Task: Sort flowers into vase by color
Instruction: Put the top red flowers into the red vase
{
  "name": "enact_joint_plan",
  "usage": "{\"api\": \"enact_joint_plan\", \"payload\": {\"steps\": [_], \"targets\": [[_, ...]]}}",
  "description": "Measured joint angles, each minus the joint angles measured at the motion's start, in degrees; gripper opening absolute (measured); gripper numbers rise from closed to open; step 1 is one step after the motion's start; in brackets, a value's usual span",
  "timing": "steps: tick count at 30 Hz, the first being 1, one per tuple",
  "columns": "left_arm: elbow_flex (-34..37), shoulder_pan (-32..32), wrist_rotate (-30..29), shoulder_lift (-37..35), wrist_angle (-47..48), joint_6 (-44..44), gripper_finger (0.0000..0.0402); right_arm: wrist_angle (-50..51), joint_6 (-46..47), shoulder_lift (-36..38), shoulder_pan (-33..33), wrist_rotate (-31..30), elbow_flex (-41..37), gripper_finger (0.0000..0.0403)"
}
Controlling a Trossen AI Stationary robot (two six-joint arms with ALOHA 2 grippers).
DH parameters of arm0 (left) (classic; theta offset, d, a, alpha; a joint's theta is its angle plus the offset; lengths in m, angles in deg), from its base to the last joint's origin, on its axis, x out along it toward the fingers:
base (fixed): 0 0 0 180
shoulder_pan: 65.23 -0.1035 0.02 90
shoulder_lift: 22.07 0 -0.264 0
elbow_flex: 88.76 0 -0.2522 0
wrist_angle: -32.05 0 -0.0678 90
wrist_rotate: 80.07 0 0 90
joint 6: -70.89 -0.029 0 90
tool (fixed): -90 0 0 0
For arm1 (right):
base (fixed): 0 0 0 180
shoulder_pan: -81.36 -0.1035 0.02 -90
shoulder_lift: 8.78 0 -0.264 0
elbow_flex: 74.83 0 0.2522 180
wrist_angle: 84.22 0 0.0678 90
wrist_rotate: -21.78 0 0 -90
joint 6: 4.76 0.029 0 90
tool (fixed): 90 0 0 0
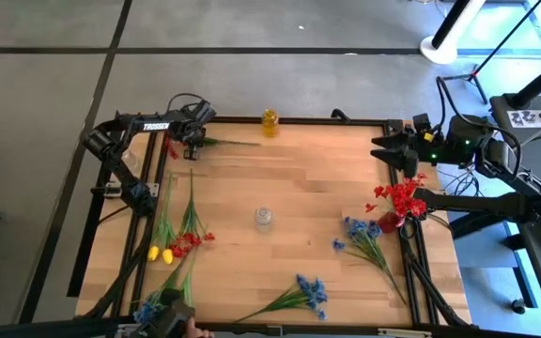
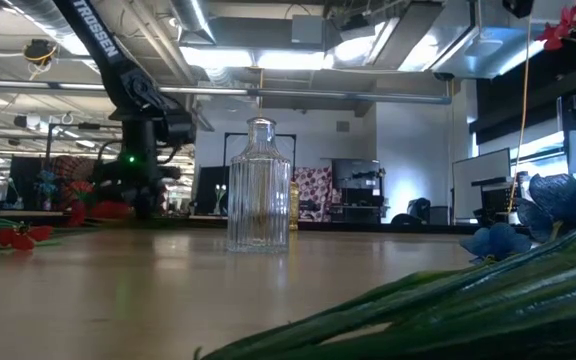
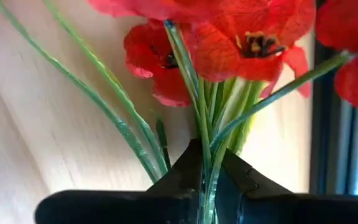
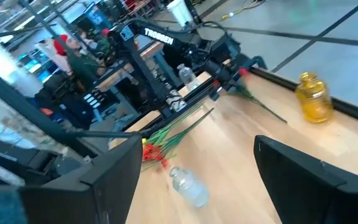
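Fingers of left gripper (image 3: 207, 199) are pressed together on stems of a red sprig (image 3: 229, 37), blossoms fanning out just ahead of the tips, over the table (image 1: 280, 188) at its far left corner. Right gripper (image 4: 197, 180) waits w/ fingers wide apart, nothing between; more flowers (image 1: 303, 293) lie on the wood well away from both.

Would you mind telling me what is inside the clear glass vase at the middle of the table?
The clear glass vase looks empty in the low view: no stems or blossoms show through its ribbed walls. From above nothing sticks out of its mouth. Its very bottom cannot be judged.
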Motion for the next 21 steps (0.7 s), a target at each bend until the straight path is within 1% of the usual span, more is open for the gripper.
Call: {"api": "enact_joint_plan", "payload": {"steps": [3, 5, 8, 11, 14, 17, 19, 21], "targets": [[0.0, 1.84, -0.58, -2.35, -0.53, -2.03, 0.0016, 0.18, -0.02, 0.02, 0.0, 1.63, 0.0, 0.0308], [0.0, 3.72, -2.56, -4.39, -0.92, -3.69, 0.0013, 0.18, -0.39, 0.02, -0.01, 2.17, 0.0, 0.0308], [0.0, 7.28, -5.0, -8.62, -2.07, -7.36, 0.0011, 0.18, -4.92, -0.05, -0.01, 2.17, 0.0, 0.0308], [0.0, 12.02, -9.11, -14.22, -3.58, -14.35, 0.0012, 0.13, -9.45, -0.17, -0.01, 2.17, 0.0, 0.0308], [0.0, 19.17, -12.85, -20.33, -6.31, -23.12, 0.0013, -0.79, -13.03, -0.3, 0.0, 2.18, 0.0, 0.0308], [-0.02, 28.74, -18.31, -25.58, -12.07, -32.91, 0.0013, -1.54, -15.16, -0.95, -0.01, 2.17, 0.07, 0.0308], [-0.02, 36.09, -23.1, -27.86, -17.85, -41.03, 0.0013, -2.47, -16.34, -2.17, -0.01, 2.19, 0.07, 0.0308], [-0.04, 43.23, -27.1, -28.48, -27.92, -50.98, 0.0013, -4.9, -16.79, -3.59, -0.01, 2.78, 0.07, 0.0308]]}}
